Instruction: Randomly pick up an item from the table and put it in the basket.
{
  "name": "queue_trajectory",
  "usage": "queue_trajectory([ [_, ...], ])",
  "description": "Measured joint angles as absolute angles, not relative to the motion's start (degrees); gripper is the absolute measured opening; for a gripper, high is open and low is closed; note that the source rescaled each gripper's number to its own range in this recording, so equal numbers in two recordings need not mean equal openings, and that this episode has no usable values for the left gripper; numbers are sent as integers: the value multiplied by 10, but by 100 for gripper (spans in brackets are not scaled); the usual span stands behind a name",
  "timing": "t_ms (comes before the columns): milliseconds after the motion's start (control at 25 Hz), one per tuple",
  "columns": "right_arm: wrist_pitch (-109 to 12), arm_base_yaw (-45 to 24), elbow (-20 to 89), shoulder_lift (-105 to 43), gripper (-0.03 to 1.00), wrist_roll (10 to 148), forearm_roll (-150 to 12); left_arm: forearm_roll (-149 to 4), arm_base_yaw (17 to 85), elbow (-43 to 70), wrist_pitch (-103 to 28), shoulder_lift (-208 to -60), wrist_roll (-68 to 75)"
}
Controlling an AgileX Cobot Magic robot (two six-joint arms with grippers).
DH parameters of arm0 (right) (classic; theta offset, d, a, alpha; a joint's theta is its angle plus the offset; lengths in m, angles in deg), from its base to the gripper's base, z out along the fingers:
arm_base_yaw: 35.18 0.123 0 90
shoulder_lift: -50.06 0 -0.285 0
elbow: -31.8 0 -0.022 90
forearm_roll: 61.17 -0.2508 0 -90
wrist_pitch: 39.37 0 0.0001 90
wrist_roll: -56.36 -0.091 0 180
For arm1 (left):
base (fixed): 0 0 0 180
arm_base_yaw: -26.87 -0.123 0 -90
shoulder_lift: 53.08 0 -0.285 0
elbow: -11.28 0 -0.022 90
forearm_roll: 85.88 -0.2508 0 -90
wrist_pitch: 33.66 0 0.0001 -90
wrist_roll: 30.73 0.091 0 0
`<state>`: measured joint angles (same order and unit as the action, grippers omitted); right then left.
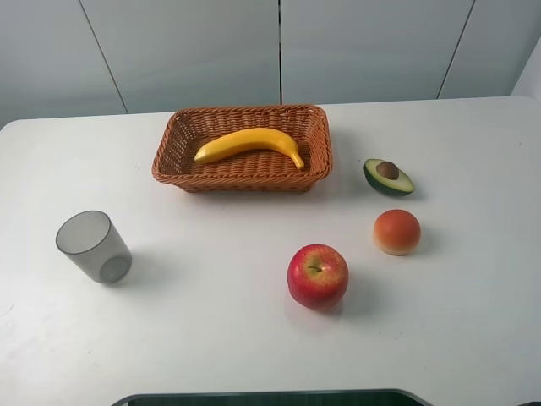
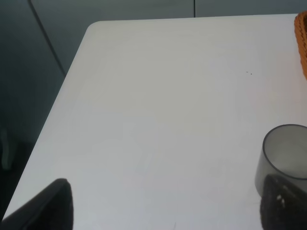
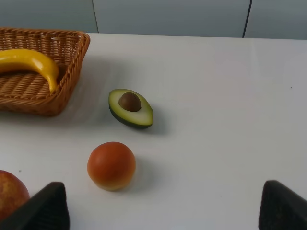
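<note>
The yellow banana (image 1: 249, 142) lies inside the orange-brown wicker basket (image 1: 173, 161) at the back middle of the white table (image 1: 211, 321). It also shows in the right wrist view (image 3: 29, 62), in the basket (image 3: 43, 103). Neither arm shows in the exterior high view. My left gripper (image 2: 168, 211) is open and empty over the table's left part, with the grey cup (image 2: 283, 153) by one fingertip. My right gripper (image 3: 163, 211) is open and empty, high over the table's right part, short of the fruit.
A grey translucent cup (image 1: 93, 245) stands at the left. A red apple (image 1: 318, 275), a round orange-red fruit (image 1: 396, 231) and a halved avocado (image 1: 388, 177) lie to the right of the middle. A corner of the basket (image 2: 302, 43) shows in the left wrist view.
</note>
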<state>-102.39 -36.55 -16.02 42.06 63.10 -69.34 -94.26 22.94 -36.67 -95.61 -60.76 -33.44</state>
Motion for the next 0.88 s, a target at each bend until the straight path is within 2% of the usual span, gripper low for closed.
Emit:
queue_trajectory([
  [240,-1024,-364,-160,421,76,631,-693,-943,229,-367,-956,-608,-334],
  [480,-1024,-325,-160,421,76,612,-686,-943,229,-367,-956,-608,-334],
  [880,-1023,-323,-160,421,76,573,-662,-943,229,-367,-956,-608,-334],
])
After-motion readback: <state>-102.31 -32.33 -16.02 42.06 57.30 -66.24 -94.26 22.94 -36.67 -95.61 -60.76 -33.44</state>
